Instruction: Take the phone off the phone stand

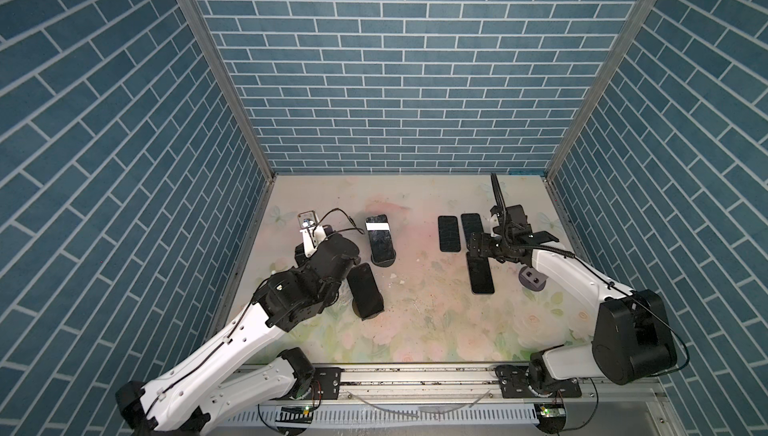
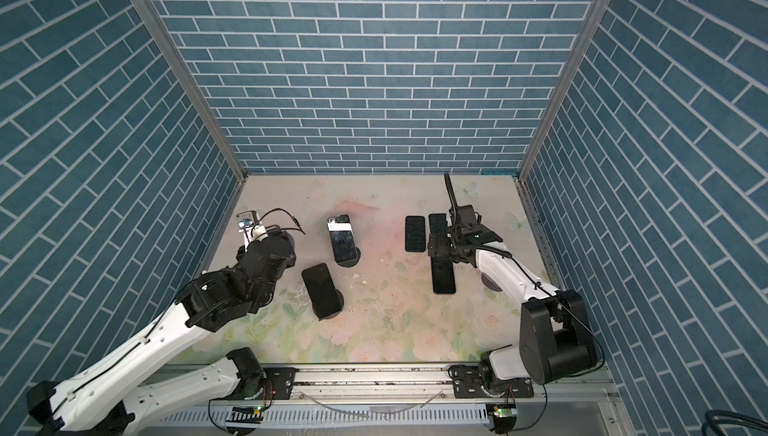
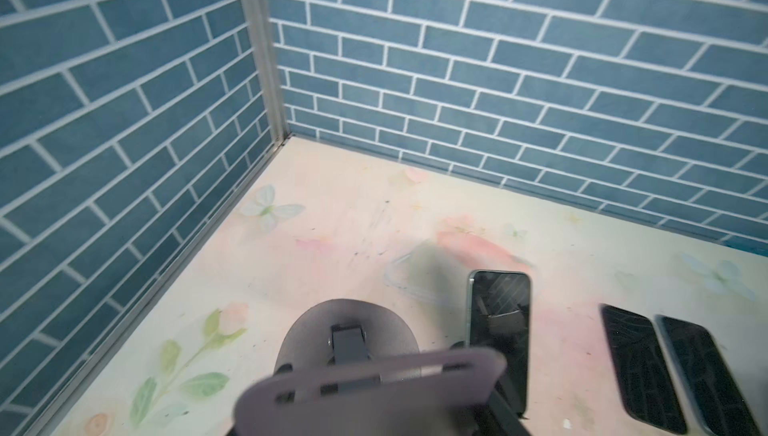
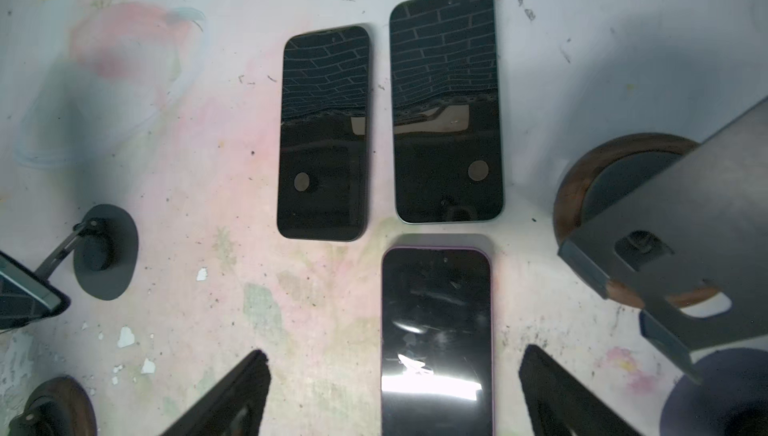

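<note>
Top views: table (image 1: 415, 330) with a pastel floral print, scuffed and flecked. Blue brick-pattern walls (image 1: 395, 80) stand on the left, far and right sides. Metal posts (image 1: 218, 64) mark the two far corners.

Phones: five, all with dark screens.
- Two lean on stands in the left half: far phone (image 1: 379, 242) and near phone (image 1: 365, 290).
- Three lie flat right of centre: left flat phone (image 4: 324, 134) and right flat phone (image 4: 446, 109) side by side, and the purple-edged phone (image 4: 436, 330) just nearer than them.

Stands: five counted.
- Far stand (image 1: 386, 264) and near stand (image 1: 356, 307) each carry a phone.
- Left stand (image 3: 345, 330) is empty, under the left arm.
- Two right stands are empty, beside the right arm.

Left claw (image 1: 305, 253): by the left stand; contact cannot be told.

Right claw (image 4: 392, 353): spread, with a finger on either side of the purple-edged phone, clear of its edges.

Markings: too small to read.
</note>
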Motion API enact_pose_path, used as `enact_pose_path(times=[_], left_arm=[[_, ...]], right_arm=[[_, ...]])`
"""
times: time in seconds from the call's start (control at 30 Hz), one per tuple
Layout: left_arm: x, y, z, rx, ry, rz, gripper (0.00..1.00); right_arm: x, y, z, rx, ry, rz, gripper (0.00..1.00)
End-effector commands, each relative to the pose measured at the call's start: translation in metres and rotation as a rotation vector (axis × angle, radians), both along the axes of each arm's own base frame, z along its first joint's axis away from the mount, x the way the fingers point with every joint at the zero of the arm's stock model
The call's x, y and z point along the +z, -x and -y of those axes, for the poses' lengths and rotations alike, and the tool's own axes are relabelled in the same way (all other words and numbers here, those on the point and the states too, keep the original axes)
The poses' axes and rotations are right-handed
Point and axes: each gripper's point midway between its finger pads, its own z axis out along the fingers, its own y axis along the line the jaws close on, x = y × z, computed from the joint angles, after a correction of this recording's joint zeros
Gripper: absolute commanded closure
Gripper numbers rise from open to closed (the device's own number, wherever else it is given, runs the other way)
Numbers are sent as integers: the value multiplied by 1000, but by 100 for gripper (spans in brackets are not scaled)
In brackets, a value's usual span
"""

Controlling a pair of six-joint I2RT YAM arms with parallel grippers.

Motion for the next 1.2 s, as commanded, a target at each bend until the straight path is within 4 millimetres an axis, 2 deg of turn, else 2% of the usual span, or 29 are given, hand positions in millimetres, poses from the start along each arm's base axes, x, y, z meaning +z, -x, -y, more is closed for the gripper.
enact_pose_path(times=[0.0, 0.13, 0.33, 0.63, 0.83, 1.17], left_arm=[[-22, 4, -22, 26, -27, -77, 47], [-40, -1, -37, 50, 3, -122, 47], [-65, -18, -45, 58, 41, -188, 47], [-105, -59, -42, 4, 141, -277, 46], [-125, -82, -36, -37, 158, -319, 46], [-159, -104, -34, -30, 163, -378, 45]], right_arm=[[19, -1, -13, 5, -26, 6, 5], [21, -3, -23, 24, 1, 6, 5], [24, -6, -38, 48, 26, 5, 5], [32, -11, -56, 69, 44, 6, 5], [31, -16, -67, 78, 42, -8, 5], [28, -21, -91, 119, 55, -27, 5]])
